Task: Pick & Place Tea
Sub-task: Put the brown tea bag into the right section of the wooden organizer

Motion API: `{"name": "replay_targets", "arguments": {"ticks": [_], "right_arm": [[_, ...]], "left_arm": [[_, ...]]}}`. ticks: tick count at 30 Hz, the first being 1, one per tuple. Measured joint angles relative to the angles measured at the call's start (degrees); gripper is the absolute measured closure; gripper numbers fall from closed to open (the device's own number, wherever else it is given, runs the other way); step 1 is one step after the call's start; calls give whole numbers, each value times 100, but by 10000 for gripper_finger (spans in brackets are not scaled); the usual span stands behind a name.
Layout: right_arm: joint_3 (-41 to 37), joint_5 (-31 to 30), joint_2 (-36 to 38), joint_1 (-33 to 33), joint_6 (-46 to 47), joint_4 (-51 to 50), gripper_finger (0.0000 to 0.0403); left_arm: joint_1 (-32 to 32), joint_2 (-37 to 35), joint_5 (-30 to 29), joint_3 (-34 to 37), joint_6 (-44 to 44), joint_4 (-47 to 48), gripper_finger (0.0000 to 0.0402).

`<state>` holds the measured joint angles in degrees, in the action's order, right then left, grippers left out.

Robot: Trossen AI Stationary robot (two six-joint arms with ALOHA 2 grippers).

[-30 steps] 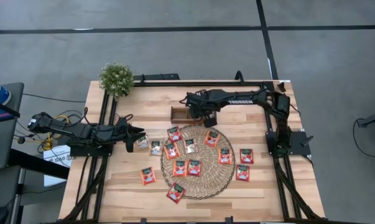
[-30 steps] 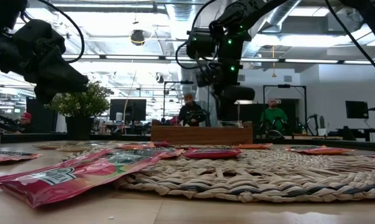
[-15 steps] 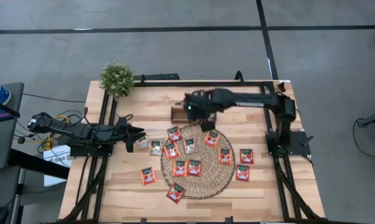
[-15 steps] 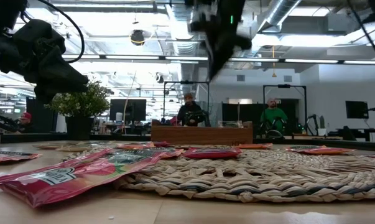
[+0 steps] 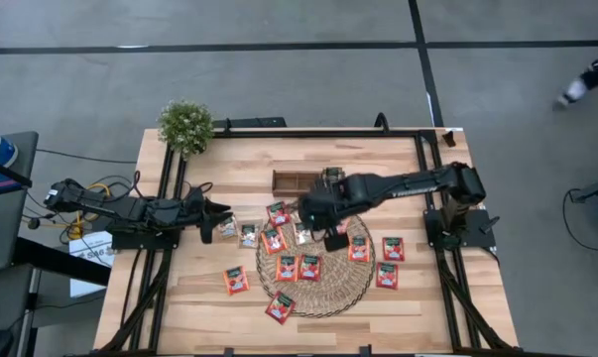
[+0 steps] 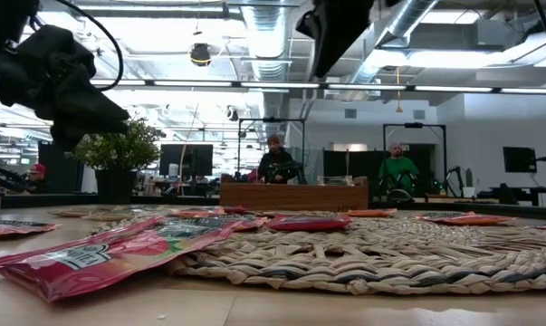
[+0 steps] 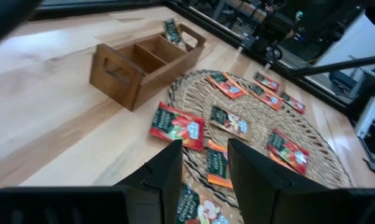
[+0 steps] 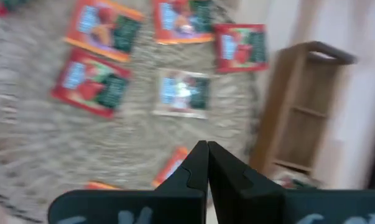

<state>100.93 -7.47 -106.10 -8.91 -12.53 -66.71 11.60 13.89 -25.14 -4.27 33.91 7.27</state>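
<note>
1. Right gripper [image 8: 206, 163] closed tight, fingers pressed together, nothing between them; poised over the far part of the round woven straw mat [image 5: 353, 281], close to the small brown wooden divided tray [image 5: 297, 179].
2. Left gripper [image 7: 203, 167] parted by a moderate gap, empty; parked low at the table's left side, aimed toward the mat.
3. Small flat square tea sachets [image 5: 309, 266] scattered flat across the mat and onto the light wooden table [image 5: 249, 161] around it: mostly red-orange, a few pale ones [image 5: 248, 235] near the left gripper.
4. 1 sachet [image 7: 173, 31] standing inside an end compartment of the tray, seen from the left wrist.
5. Directly ahead of the right fingers: a pale sachet [image 8: 183, 93] with red ones around it.
6. Potted green plant [image 5: 186, 126] at the table's far left corner.
7. 3 people in the room beyond, low view.
</note>
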Motion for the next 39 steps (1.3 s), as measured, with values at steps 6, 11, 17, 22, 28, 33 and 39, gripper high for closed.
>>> {"name": "replay_targets", "arguments": {"ticks": [6,11,17,22,28,33,39], "right_arm": [[-168,1,0,-571,677,131,403],[-189,-86,0,-909,1319,342,403],[-189,-487,0,-1251,2087,27,403],[-189,-1058,4,-1508,2664,-531,403],[-189,-1646,322,-1496,2955,-1121,403],[-823,-1886,1143,-1309,3172,-813,403],[-2567,-1858,2696,-1225,3635,491,403]], "left_arm": [[2,153,366,0,-2,9,282],[2,480,553,-2,-356,-88,282],[2,920,701,-104,-473,-192,282],[2,1407,721,-415,-773,-167,282],[2,1988,707,-785,-927,-60,282],[0,2375,740,-1021,-914,26,282],[1,2668,822,-1171,-725,89,282]]}}
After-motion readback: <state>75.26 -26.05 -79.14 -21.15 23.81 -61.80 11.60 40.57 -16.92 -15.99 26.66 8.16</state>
